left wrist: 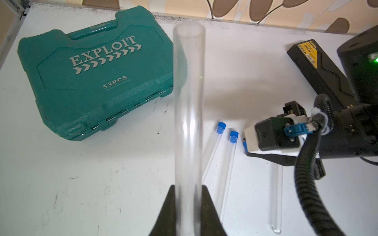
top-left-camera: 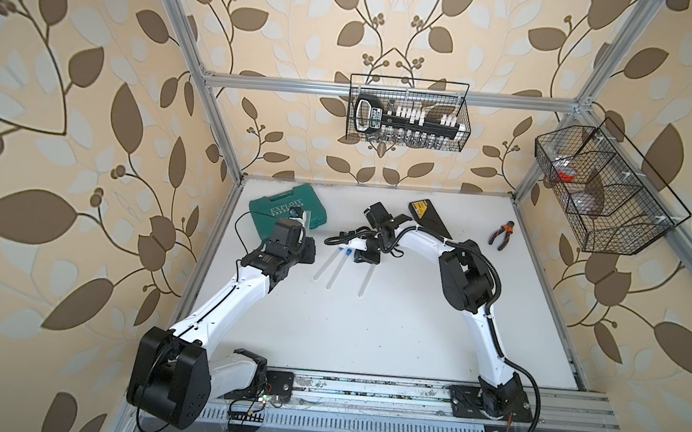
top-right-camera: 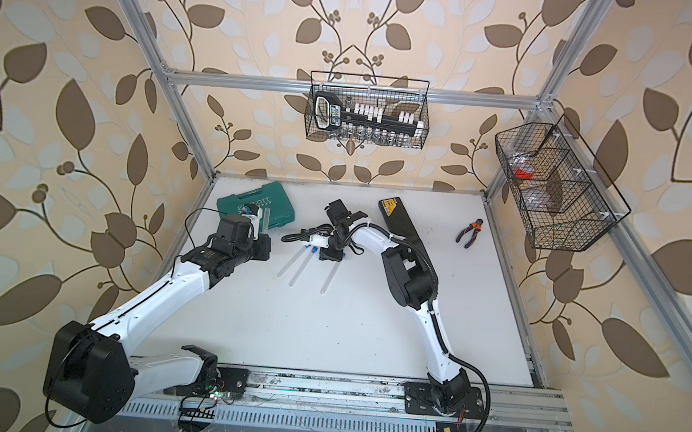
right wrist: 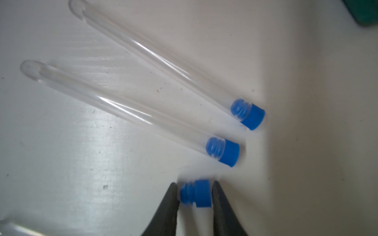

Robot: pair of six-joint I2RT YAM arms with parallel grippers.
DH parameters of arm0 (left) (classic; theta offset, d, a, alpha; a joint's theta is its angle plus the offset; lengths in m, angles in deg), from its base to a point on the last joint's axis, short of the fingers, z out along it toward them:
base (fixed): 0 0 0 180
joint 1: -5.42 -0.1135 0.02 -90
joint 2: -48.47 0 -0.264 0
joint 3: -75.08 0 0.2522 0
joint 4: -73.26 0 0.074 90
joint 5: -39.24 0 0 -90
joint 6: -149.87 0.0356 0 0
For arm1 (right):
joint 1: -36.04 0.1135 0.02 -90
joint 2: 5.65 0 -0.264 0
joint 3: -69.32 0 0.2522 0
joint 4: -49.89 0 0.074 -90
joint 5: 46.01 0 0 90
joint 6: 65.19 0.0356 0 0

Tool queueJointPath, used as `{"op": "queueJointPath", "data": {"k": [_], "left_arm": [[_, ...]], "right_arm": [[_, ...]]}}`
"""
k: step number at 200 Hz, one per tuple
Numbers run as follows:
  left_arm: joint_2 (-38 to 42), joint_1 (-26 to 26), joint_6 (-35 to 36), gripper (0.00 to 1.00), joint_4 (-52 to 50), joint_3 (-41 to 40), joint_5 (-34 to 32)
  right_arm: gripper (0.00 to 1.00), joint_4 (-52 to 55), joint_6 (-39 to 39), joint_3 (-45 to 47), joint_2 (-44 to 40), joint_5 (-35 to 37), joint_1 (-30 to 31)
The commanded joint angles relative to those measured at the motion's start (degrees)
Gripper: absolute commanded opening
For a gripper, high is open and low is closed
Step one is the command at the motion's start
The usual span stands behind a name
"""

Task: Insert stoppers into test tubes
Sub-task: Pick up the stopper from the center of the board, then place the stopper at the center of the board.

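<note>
My left gripper (left wrist: 189, 190) is shut on a clear test tube (left wrist: 188, 102) and holds it up over the edge of the green case, open mouth away from the jaws; the tube shows in both top views (top-left-camera: 306, 218) (top-right-camera: 266, 219). Two test tubes (right wrist: 155, 114) (right wrist: 163, 67) lie side by side on the table, each with a blue stopper (right wrist: 229, 152) (right wrist: 250, 116) in its mouth. A third, plugged tube (top-left-camera: 365, 281) lies to their right. My right gripper (right wrist: 194, 192) is low over the table, with a loose blue stopper (right wrist: 196, 193) between its fingers. One finger touches the ribbed end, a sliver of gap shows at the cap end.
A green tool case (top-left-camera: 288, 215) lies at the back left. A black tool with a yellow label (top-left-camera: 427, 218) and pliers (top-left-camera: 501, 234) lie at the back right. Wire baskets hang on the back wall (top-left-camera: 408, 113) and the right wall (top-left-camera: 604, 189).
</note>
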Motion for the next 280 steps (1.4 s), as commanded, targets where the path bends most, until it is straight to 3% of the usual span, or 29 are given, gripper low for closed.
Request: {"op": "queueJointPath", "data": {"k": [1,74,107,149,209,248,280], "left_arm": [[0.71,0.25,-0.03,0.00,1.54,0.10,0.50],[1.06,0.25,0.26,0.00,1.41,0.08,-0.09],[1.45,0.25,0.27,0.00,1.33,0.00,-0.36],[1.75,0.25,-0.01,0.00,1.78,-0.08,0.53],[2.00,0.25,-0.10,0.00,1.94,-0.09,1.02],[2.02,0.25,-0.01,0.00,1.98,-0.18,1.36],[2.20,0.25,0.11,0.00,1.85,-0.20,1.15]], "right_arm": [[0.26,2.32,-1.07,-1.11,2.14,-0.27,-0.10],[0.25,-0.65,3.48,0.54,-5.48,-4.41,-0.87],[0.22,-5.71,10.09,10.37,-14.98,-4.60,-1.79],[0.22,-14.58,26.04,30.80,-32.11,-0.99,-2.47],[0.23,-13.60,64.44,52.22,-50.91,23.28,2.07],[0.23,-13.36,83.35,59.16,-53.45,29.08,6.23],[0.24,-12.35,89.74,59.92,-49.51,27.82,7.36]]}}
